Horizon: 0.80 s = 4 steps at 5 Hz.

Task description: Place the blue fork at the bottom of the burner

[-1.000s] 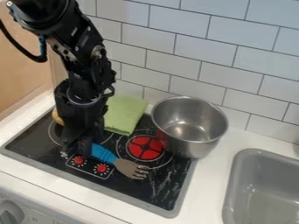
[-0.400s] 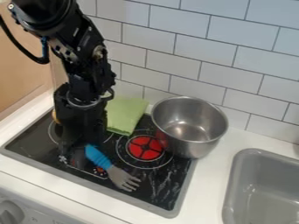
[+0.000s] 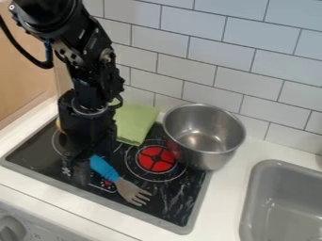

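Observation:
Low over the front left of the black stovetop hangs the gripper (image 3: pixel 75 168), its two fingers apart. Just to their right lies the fork (image 3: pixel 105 168), with a blue handle and grey tines pointing toward the lower right. The handle's upper-left end is beside the right finger and partly hidden by it; whether they touch I cannot tell. The fork lies below and left of the red burner (image 3: pixel 156 159), across the printed control area with the red knob marks.
A steel pot (image 3: pixel 204 136) stands right of the red burner, over the stovetop's back right corner. Behind the arm is a green cloth (image 3: pixel 135 123). A yellow item is mostly hidden at the arm's left. At the right is a grey sink (image 3: pixel 280 207), and a tiled wall rises behind.
The fork has swung so its tines lie lower and slightly further left. Lately it has stayed in place while the gripper's fingers have shifted slightly toward the front left.

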Available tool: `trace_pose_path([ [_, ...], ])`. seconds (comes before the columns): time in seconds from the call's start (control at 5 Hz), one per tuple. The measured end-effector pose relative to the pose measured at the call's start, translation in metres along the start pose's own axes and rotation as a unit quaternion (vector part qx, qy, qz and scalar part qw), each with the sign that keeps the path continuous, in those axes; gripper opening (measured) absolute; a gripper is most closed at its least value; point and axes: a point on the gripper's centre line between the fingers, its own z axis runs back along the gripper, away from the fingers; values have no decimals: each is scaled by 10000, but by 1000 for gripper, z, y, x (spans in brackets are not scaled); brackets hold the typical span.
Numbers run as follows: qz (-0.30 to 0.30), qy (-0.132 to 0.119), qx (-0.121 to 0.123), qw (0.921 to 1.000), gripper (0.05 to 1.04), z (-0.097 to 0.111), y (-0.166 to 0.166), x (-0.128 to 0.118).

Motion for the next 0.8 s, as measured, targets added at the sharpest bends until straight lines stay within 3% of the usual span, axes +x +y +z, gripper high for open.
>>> trace_pose_path([
  [0.4,-45,-197,-665,9976,999,45,-22,13],
  [0.8,5,-452,-1097,9929,999,83,-20,14],
])
